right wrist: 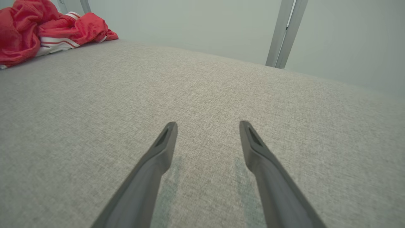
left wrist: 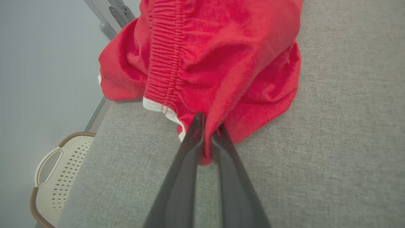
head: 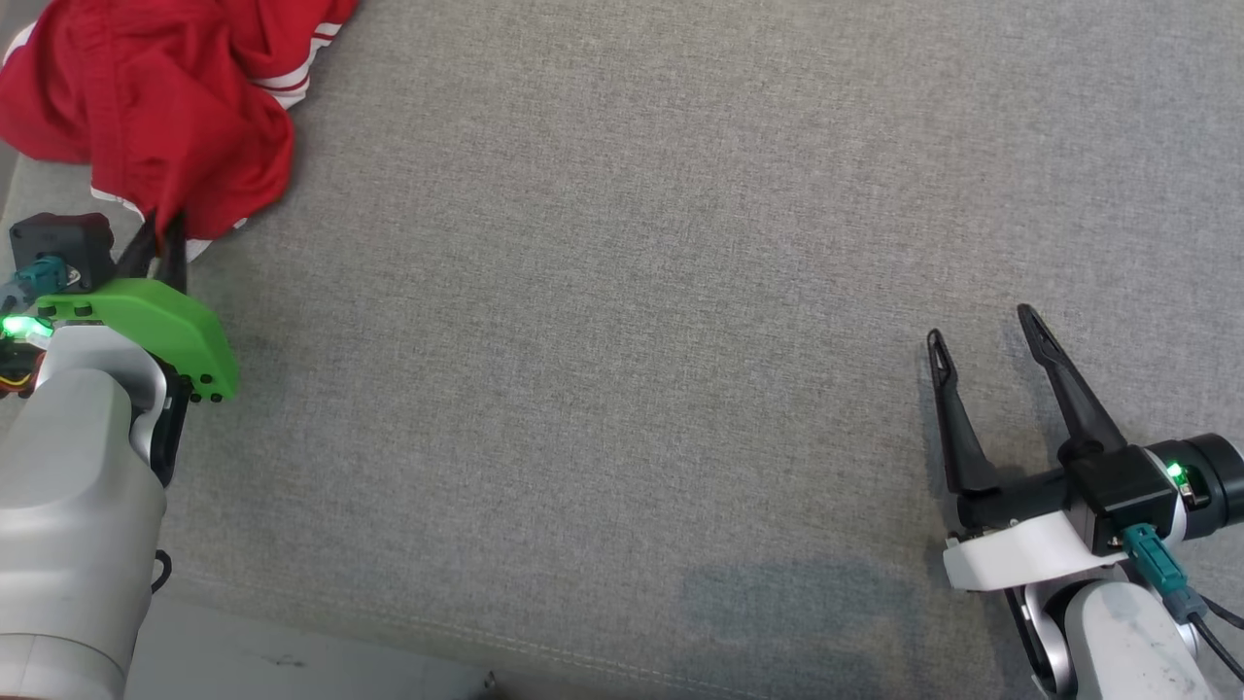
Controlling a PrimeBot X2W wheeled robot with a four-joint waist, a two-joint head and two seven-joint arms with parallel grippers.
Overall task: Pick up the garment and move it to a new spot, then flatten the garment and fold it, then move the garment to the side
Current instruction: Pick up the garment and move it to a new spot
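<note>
Two sets of jaws are mine. My left jaws are drawn nearly together, their long dark fingers pinching a fold at the near edge of the crumpled red knit garment with white stripes and a gathered elastic band. Red cloth is squeezed between the tips. The pinch sits low, and the rest of the garment lies heaped on the grey woven-fabric counter, at the far left corner as my head sees it, close to the edge. Past that edge and lower down stands a cream perforated plastic basket with a brown woven rim. My right jaws stand wide apart and hold nothing. Their fingers hover just over bare grey cloth, well apart from the garment.

As I judge it, the task is at its very beginning. The grasp is made, but the garment is not yet lifted or carried anywhere. Moving it to a new spot, flattening it, folding it and setting it aside are all left. The broad bare middle of the counter seems the likely place to spread it.
</note>
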